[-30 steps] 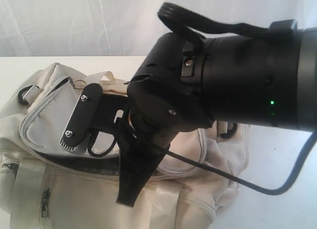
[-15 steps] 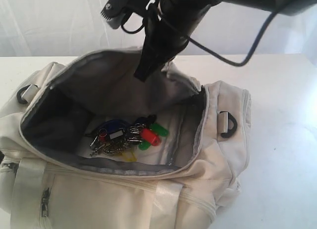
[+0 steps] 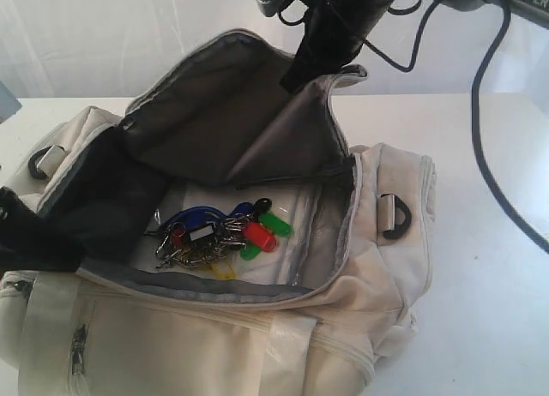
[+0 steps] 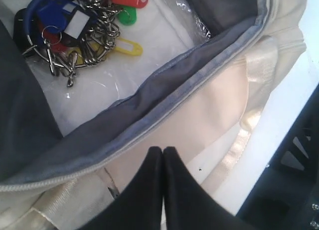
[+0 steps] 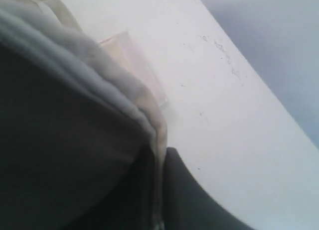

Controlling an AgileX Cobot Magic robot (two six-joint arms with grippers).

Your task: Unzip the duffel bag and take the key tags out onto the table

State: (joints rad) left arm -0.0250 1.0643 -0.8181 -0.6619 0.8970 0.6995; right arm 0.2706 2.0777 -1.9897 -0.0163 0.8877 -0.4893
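Observation:
The cream duffel bag lies unzipped on the white table. My right gripper is shut on the edge of its top flap and holds the flap up, so the dark grey lining shows. In the right wrist view the flap's cream edge runs between the two fingers of the right gripper. The key tags lie inside on the bag's bottom: red, green, blue, black and yellow tags on metal rings. My left gripper is shut and empty, just over the bag's near side, apart from the key tags.
A black D-ring sits on the bag's right end and a shiny webbing strap crosses its front. The right arm's cables hang over the table to the right. A white curtain closes the back.
The right gripper has gone up and to the right with the flap, opening the bag wider. A dark part of the left arm has come in at the left edge.

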